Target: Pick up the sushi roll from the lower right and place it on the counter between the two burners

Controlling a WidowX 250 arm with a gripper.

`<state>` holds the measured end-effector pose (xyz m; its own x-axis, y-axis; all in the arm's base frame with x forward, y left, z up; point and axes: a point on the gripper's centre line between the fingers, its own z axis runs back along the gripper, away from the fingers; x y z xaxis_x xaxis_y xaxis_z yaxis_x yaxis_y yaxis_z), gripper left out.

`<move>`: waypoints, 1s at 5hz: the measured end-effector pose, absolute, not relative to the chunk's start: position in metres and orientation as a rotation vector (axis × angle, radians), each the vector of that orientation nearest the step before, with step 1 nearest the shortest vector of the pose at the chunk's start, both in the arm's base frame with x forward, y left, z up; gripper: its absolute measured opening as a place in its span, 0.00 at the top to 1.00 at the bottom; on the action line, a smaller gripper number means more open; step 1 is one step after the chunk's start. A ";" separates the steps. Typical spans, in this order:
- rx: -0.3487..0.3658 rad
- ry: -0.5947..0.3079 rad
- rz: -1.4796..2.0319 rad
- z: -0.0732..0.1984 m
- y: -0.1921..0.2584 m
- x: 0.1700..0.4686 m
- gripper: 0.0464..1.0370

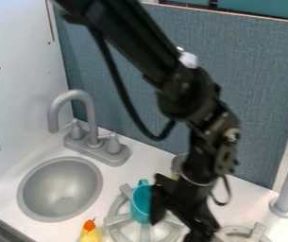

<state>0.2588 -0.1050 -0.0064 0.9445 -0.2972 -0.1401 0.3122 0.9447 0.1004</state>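
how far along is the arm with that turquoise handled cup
Looks done: the black two-finger gripper is down beside the turquoise handled cup, over the grey stove burner. In hand: nothing I can make out; the fingers look apart, the cup outside them. Left: probably the grasp and any move, though where to isn't shown.

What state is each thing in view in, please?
Gripper: jaws apart, close beside the teal cup.
Teal cup: at the left burner, partly hidden.
Faucet: upright, spout curving down.
Sink: set into the counter.
Yellow-and-orange toy: partly outside the view.
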 end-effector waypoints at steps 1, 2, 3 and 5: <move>0.095 0.103 -0.422 -0.017 -0.128 0.263 0.04; 0.085 0.099 -0.430 -0.028 -0.141 0.274 0.04; 0.056 0.049 -0.450 -0.036 -0.152 0.288 0.04; 0.061 0.042 -0.439 -0.052 -0.168 0.315 0.04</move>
